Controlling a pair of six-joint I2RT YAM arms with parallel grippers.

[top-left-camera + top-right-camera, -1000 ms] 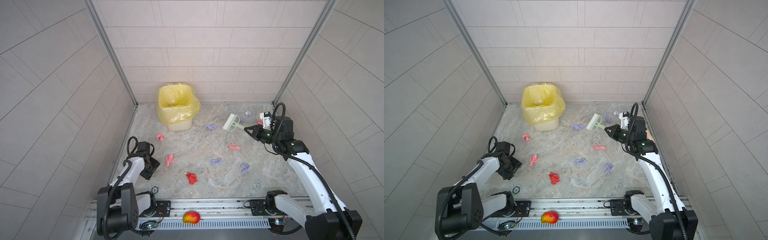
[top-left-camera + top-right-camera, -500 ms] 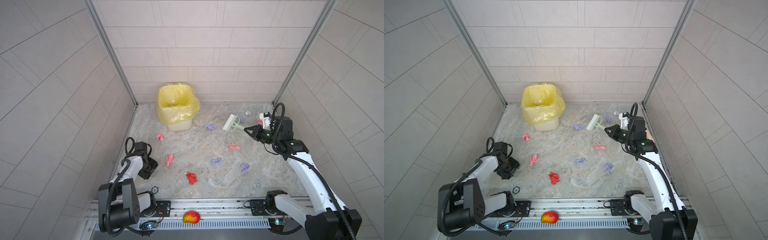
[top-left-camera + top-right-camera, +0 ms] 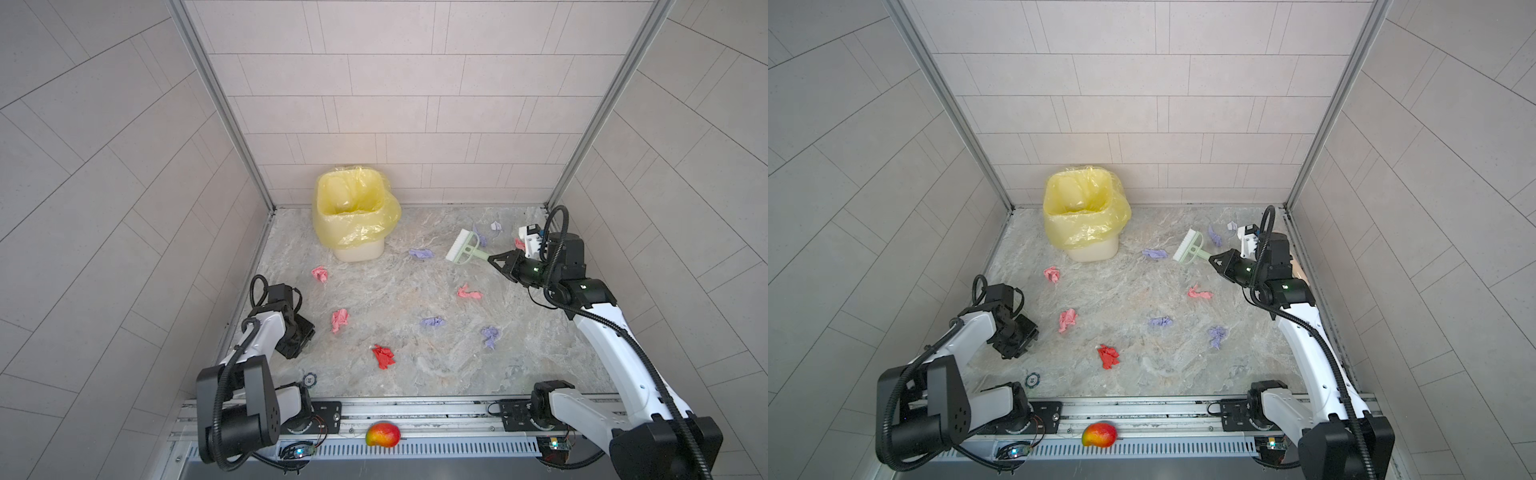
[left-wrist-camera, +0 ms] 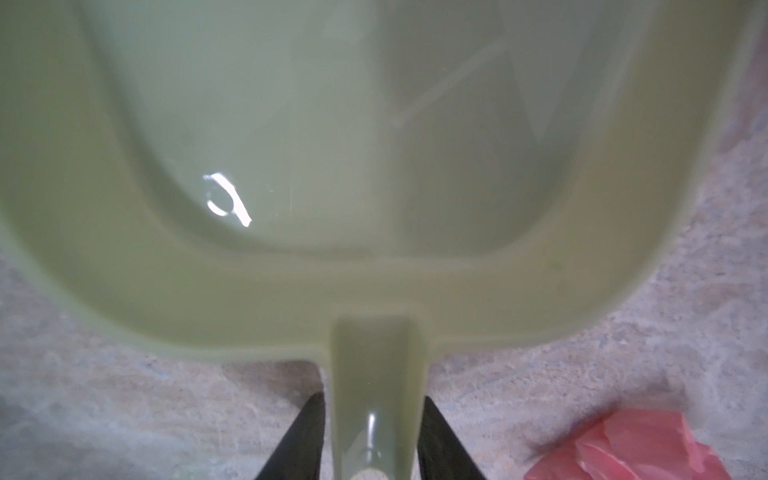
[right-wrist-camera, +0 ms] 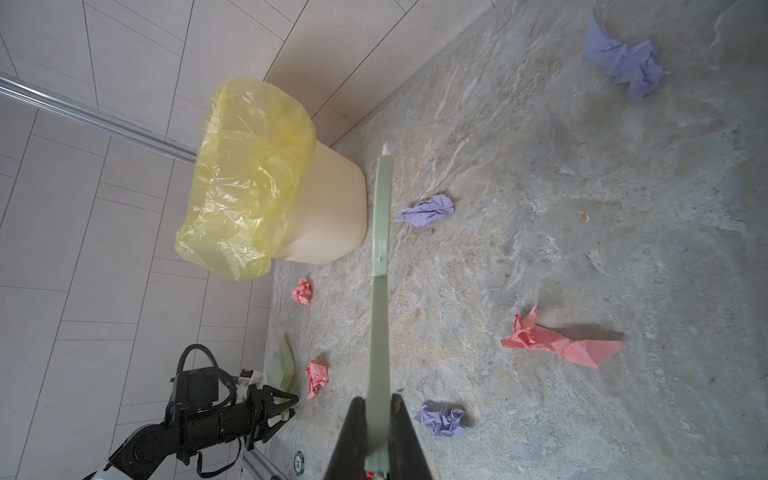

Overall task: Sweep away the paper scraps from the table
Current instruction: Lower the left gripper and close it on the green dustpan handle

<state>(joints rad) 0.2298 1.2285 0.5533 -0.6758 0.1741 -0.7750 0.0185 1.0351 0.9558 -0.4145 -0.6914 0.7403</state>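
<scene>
Only the left gripper (image 4: 372, 399) had shifted slightly since a second before; the scraps (image 3: 383, 356) lay unchanged, strewn across the table (image 3: 374, 299) from near centre to far right. Light, soft wads, they would likely skid, so were better pushed from behind than pinched. The right gripper (image 5: 377, 398) clamped the brush (image 3: 460, 248) at far right. The left's jaws straddled the dustpan (image 4: 332, 124) handle; whether they gripped, I could not tell.

BLOCKED: lined bin (image 3: 359, 251) stood back-left; brush (image 3: 461, 246) jutted from right pincer (image 3: 493, 260) back-right; paper scraps (image 3: 383, 356) dotted the middle of the counter (image 3: 457, 376) | OPEN: bare strip ran along the front rail (image 3: 415, 409) | EDGES: tiled walls (image 3: 374, 124) closed three sides.
</scene>
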